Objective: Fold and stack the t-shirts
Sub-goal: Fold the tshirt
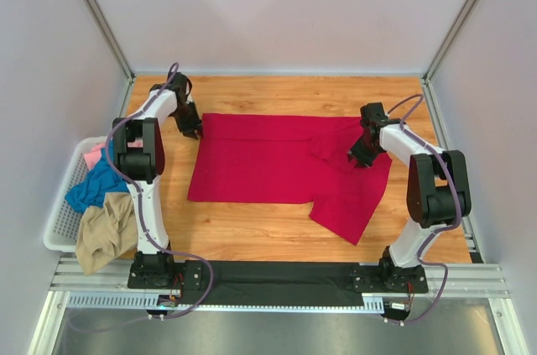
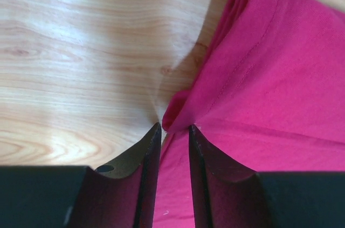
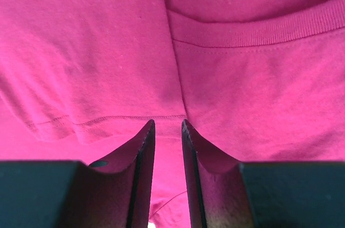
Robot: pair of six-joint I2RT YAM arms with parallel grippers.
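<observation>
Crimson t-shirt (image 1: 277, 170) spread flat on counter (image 1: 252, 237); left pincer (image 2: 174, 126) part open at its far-left corner, right pincer (image 3: 167, 122) part open just above fabric near collar (image 3: 259, 31).

Left gripper (image 2: 175, 126): fingers nearly closed, a narrow gap between the tips, at a raised fold at the crimson t-shirt (image 2: 269, 82) edge. The stitched hem runs diagonally upward. The wooden tabletop (image 2: 81, 50) lies bare left of the cloth.
</observation>
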